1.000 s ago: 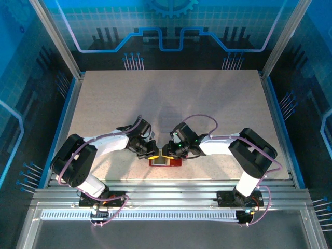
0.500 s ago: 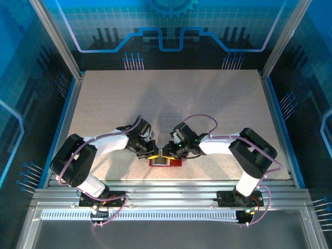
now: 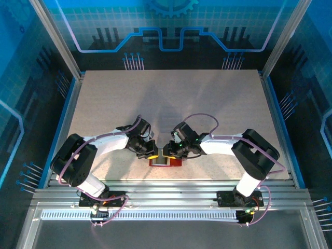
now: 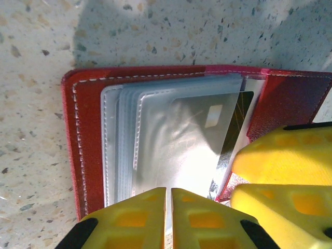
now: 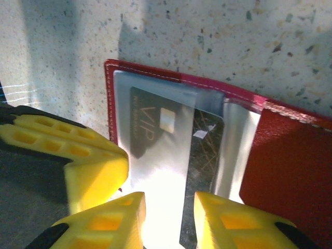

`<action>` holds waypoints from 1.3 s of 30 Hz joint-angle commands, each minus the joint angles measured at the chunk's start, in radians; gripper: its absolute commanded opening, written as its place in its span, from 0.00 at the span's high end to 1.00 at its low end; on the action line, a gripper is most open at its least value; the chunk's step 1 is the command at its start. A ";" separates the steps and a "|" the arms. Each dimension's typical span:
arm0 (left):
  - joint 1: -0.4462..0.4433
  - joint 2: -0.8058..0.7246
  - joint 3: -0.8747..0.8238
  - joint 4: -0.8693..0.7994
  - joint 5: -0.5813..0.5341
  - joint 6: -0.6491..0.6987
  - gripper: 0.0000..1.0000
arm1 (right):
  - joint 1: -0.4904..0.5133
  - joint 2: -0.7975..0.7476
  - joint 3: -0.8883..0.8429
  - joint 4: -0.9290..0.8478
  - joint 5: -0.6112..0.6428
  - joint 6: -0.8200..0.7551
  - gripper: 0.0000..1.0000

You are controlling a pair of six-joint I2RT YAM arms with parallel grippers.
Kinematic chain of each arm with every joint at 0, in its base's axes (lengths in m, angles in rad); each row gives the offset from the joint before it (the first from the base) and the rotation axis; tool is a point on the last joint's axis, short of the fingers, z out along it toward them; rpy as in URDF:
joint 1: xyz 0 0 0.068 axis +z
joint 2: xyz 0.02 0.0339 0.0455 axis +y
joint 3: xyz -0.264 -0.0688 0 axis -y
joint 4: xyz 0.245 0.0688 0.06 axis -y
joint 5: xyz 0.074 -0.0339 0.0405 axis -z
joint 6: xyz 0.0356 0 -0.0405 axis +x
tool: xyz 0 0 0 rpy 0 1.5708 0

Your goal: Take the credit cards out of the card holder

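Close before the arm bases, the red card holder lies open on the table. Over its left half the left gripper is almost closed above the clear sleeves; any pinch is cut off. Over its right half the right gripper straddles a silver card, glare hiding contact; a dark card lies half covered beside it

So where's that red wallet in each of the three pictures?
Top view: the red wallet lies low in the middle, between the two arm tips.
Left wrist view: the wallet spreads open across the middle, its red cover on the left.
Right wrist view: the wallet runs from upper left to the right edge, with a red flap at the right.
Shared landmark: the silver chip card inside it, in both wrist views.
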 commanded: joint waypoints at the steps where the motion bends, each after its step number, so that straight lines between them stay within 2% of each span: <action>1: 0.007 0.002 -0.006 -0.047 -0.009 0.023 0.90 | -0.013 -0.036 0.007 -0.009 0.000 -0.004 0.70; 5: 0.007 -0.020 0.007 -0.092 -0.045 0.043 0.90 | -0.011 -0.042 0.003 -0.003 -0.010 -0.002 0.69; 10: 0.007 -0.030 0.020 -0.097 -0.017 0.042 0.91 | -0.007 -0.039 -0.001 0.000 -0.015 -0.001 0.69; 31: 0.007 0.010 -0.009 -0.091 -0.041 0.051 0.92 | 0.003 0.039 0.007 0.037 -0.058 0.012 0.68; 39: 0.007 0.009 -0.005 -0.098 -0.044 0.053 0.92 | 0.003 0.041 0.008 0.009 -0.027 0.006 0.68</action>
